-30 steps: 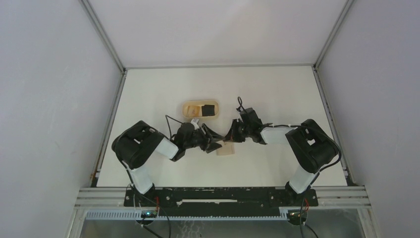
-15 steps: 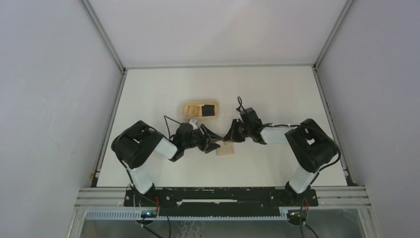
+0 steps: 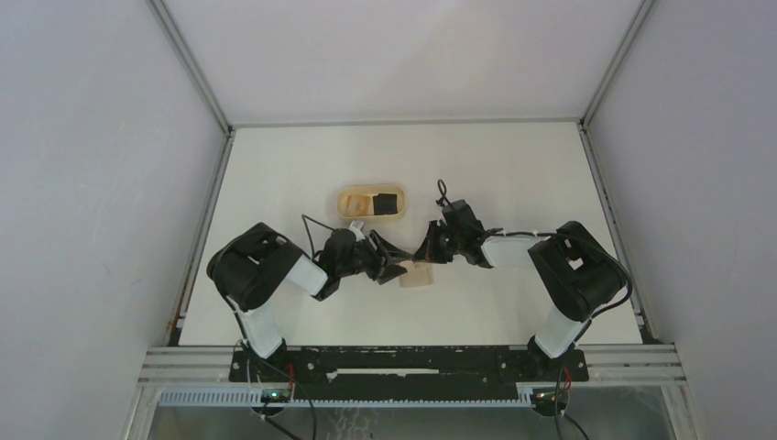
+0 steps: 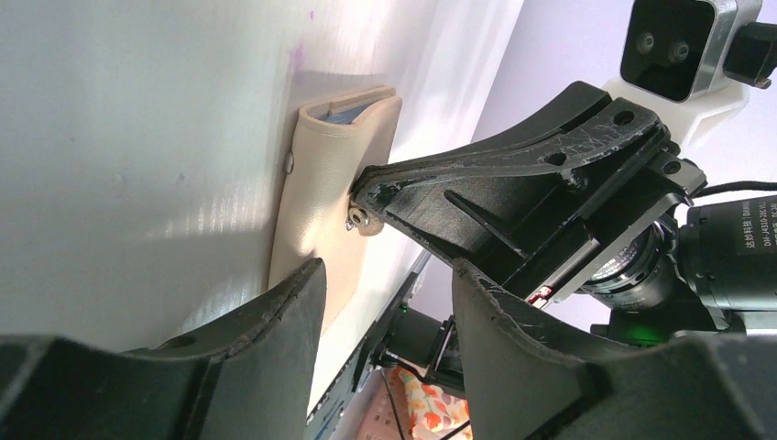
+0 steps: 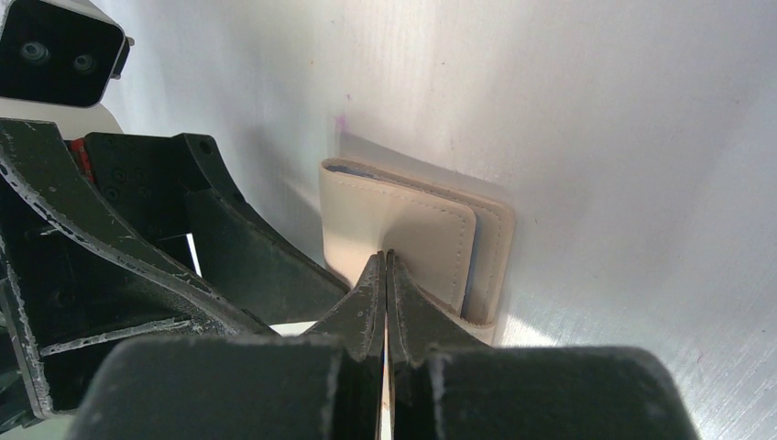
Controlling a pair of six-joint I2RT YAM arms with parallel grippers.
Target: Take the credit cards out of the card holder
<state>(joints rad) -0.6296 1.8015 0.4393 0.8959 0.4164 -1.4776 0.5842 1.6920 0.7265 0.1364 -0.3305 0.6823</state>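
The right tool (image 5: 386, 260), shut, presses its tips on the folded card holder (image 5: 412, 229) lying on the table (image 5: 596, 137) right before it, so the left tool (image 4: 385, 269), spread and empty, should likely hook its free edge gently, without shoving.

holder (image 5: 412, 229): beige, blue inside | left pincer (image 4: 385, 273), right pincer (image 5: 386, 264): black | surface (image 3: 495, 174): white | tray (image 3: 347, 194): pale wood

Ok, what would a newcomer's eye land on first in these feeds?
The two grippers meeting mid-table at the tan card holder: the right gripper is shut with its tips at the flap, and the left gripper is open beside it. Farther back, an oval wooden tray holds a dark rectangle.
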